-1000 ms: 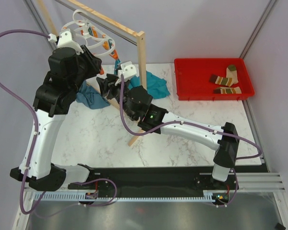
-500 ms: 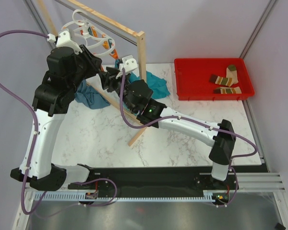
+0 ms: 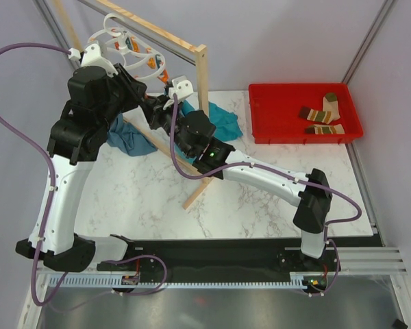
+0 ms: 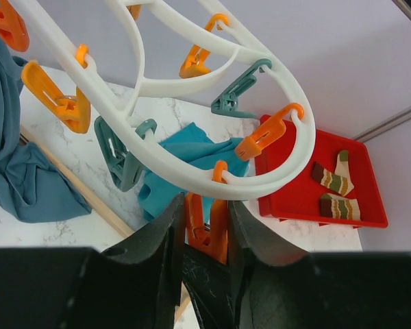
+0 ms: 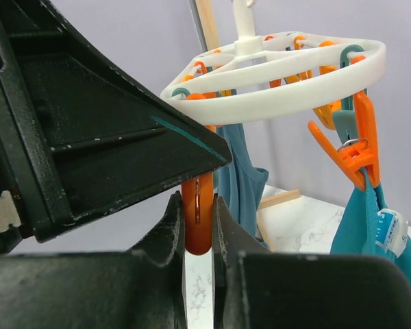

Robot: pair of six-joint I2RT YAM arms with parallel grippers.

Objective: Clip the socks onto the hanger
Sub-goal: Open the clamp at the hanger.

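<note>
The white hanger [image 3: 127, 51] hangs from the wooden rail at the back left; its ring shows in the left wrist view [image 4: 253, 186] and the right wrist view [image 5: 281, 92]. My left gripper [image 3: 140, 87] is shut on an orange clip [image 4: 207, 226] under the ring's near edge. My right gripper [image 3: 163, 104] meets it from the right and is shut on the lower end of an orange clip [image 5: 198, 219], seemingly the same one. The two striped socks [image 3: 323, 116] lie in the red tray [image 3: 267, 130] at the back right, also in the left wrist view [image 4: 332, 181]. Neither gripper holds a sock.
The wooden rack's post [image 3: 202, 75] stands right of both grippers, with its base strips [image 3: 195, 193] across the marble table. One teal cloth [image 3: 219, 122] lies behind the post, another [image 3: 127, 137] under the hanger. A teal cloth [image 5: 359, 219] hangs from a clip.
My right gripper has closed on the hanger's clip beside the left gripper. The left arm has barely moved.
</note>
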